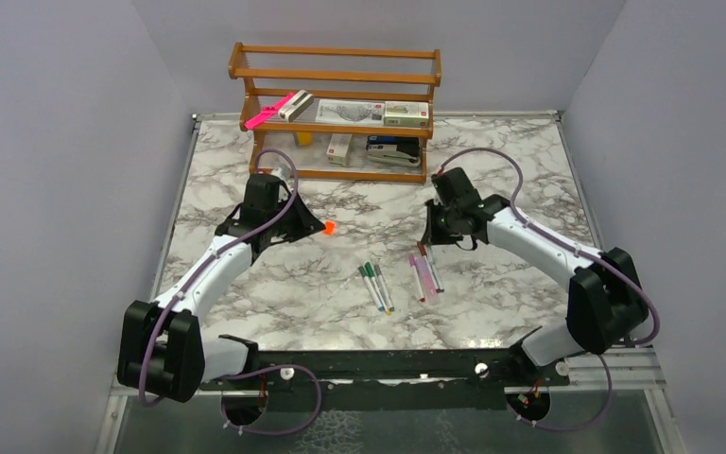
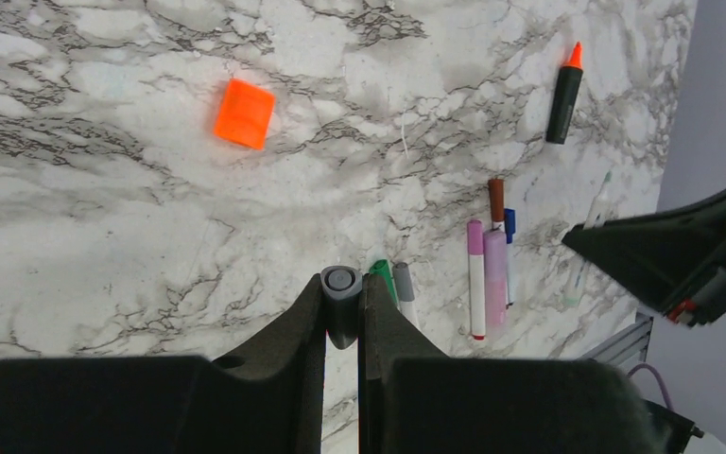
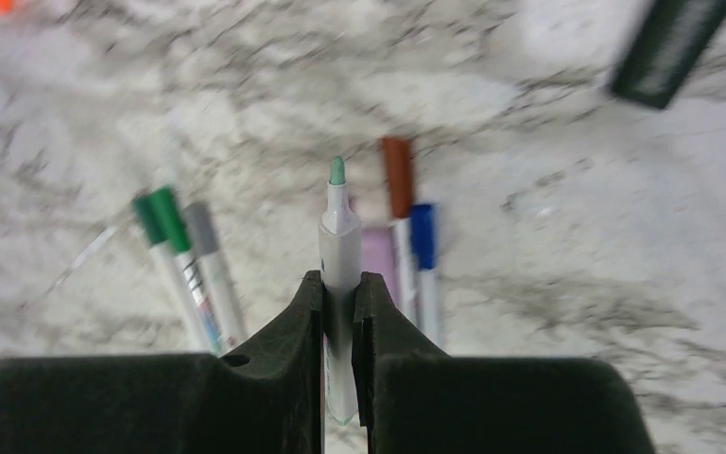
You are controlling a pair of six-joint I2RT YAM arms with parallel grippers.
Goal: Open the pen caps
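Pinching a stubby grey plastic cap [image 2: 340,281] in the left gripper [image 2: 342,305]. Clamping a slim white-barrelled marker [image 3: 339,236], green tip bared, in the right gripper [image 3: 340,295]. Lying loose on the grey-veined marble tabletop [image 2: 104,189]: a squarish orange plastic cap [image 2: 244,113], well apart from the uncapped black highlighter [image 2: 563,95]; nearer the arms' bases, capped slim markers [image 2: 475,274] in two clusters

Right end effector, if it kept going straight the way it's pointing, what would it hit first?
Probably the marble table. The right end effector is shut on an uncapped green-tipped marker sticking out ahead, so its tip would land first, just left of the dark red cap. Depth is unclear.
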